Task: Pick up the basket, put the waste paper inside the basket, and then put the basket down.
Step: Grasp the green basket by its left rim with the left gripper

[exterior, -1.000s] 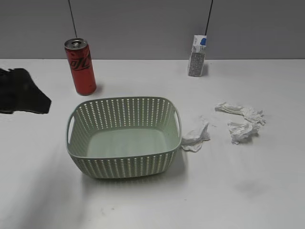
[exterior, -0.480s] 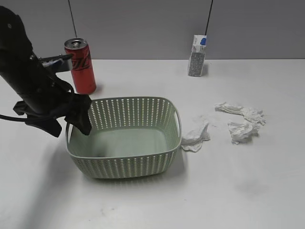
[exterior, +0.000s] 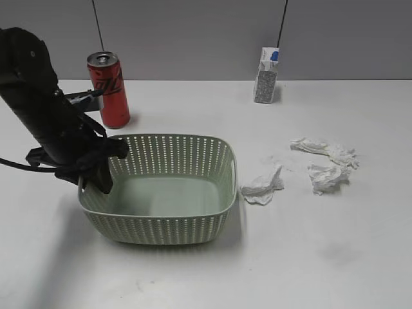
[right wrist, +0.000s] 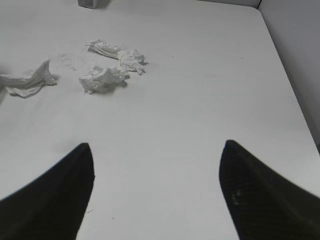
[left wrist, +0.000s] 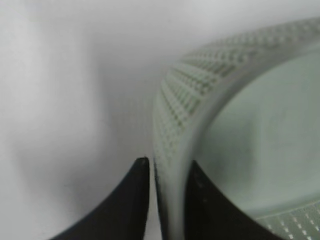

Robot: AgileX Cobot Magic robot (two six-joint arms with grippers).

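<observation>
While the basket (exterior: 161, 190) is sitting on the white surface (exterior: 309, 257) left of centre, its long axis is running left to right, and its left end is lying directly under the left arm. The left hand (left wrist: 165, 172) is straddling the rim at that end: in the left wrist view one finger is showing outside the slotted wall and the other inside, with the wall between them and very little gap on either side. The hand is therefore nearly closed on the basket wall; whether the fingers are pressing firmly cannot be told from the blurred close view.

Just beside the basket's right end, the nearest wad of waste paper (exterior: 262, 187) is lying on the surface, and two more wads (exterior: 328, 164) are lying farther right, well apart from the basket. The right hand (right wrist: 155, 165) is hovering wide open and empty above bare surface, with the paper lying ahead of it and to its left in the right wrist view. The right arm is thus the nearer one to the paper, and the left arm to the basket.

At the far edge, a red can (exterior: 108, 90) is standing behind the basket's left end, and a small carton (exterior: 266, 75) is standing behind the paper. Neither is obstructing a lift.
</observation>
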